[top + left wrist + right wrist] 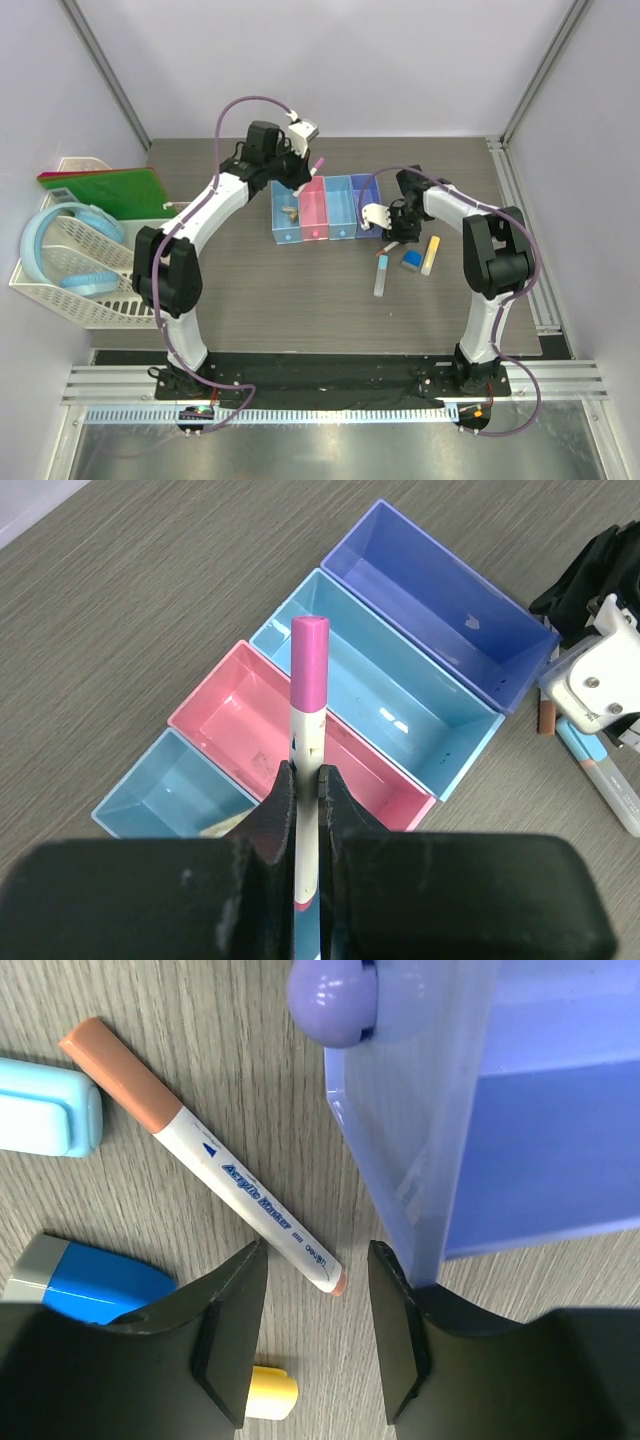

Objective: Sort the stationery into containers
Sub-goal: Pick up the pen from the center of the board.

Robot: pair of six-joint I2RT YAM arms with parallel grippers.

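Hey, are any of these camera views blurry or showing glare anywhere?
Left wrist: the left tool is dark and soft, the pen sharp, small glints in the blue bin beside the purple one. Right wrist: marker print crisp, a highlight on the purple knob. Top: the metal strip along the bottom glares.

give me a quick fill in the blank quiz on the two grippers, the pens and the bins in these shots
1. The left gripper is shut on a thin white pen whose cap is ____.
2. The right gripper hangs ____ over a white marker with a tan cap.
3. The translucent plastic bin beside that marker is coloured ____.
4. The row of joined translucent bins has ____ compartments.

Missing words: pink; open; purple; four.
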